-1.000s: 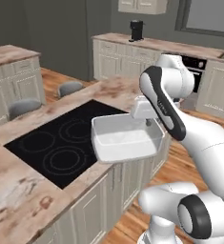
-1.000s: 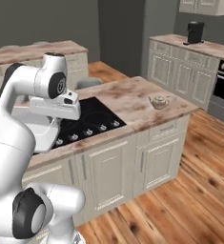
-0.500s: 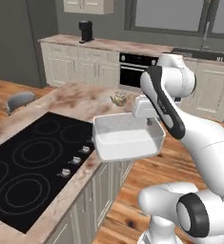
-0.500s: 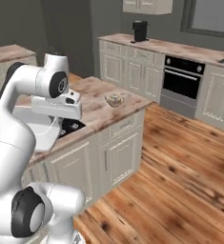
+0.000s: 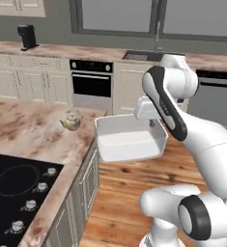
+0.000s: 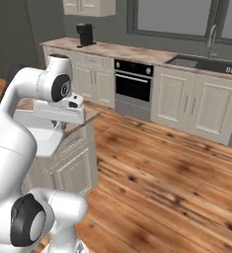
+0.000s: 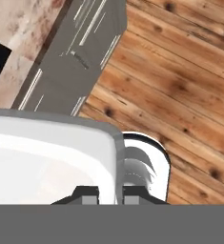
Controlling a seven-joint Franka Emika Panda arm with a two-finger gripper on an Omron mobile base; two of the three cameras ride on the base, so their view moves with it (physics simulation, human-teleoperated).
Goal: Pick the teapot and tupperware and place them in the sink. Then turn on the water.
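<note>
**Tupperware in hand, sink far across the floor**

We carry the tupperware (image 5: 128, 139) in the air, off the edge of the island worktop (image 5: 25, 130) and over the wooden floor (image 6: 167, 173). Our tool (image 7: 104, 193) is pinched narrow on the container's side wall: in the hand view one finger sits inside the rim and the other outside it, with the wall between them. The container hangs roughly level, its long side running left to right in the left base view, and it looks empty.

The move ahead turns on where the sink (image 5: 143, 56) lies from the tool. It is set in the far worktop (image 5: 57, 49) along the back wall, under the window, with its faucet (image 6: 212, 38) standing at its back. From the tupperware it lies farther away and a little to the right, with open floor and the cabinet fronts in between. We judge that the arm alone will not reach it and the base has to close the gap first.

The teapot (image 5: 71, 120) sits upright on the island worktop, to the left of the held container and apart from it, not yet picked.

Hard to make out: the sink's basin is seen at a shallow angle, so we cannot tell what lies in it. No water is visible at the faucet, which is small here. The tool is in sight in both base views.
</note>
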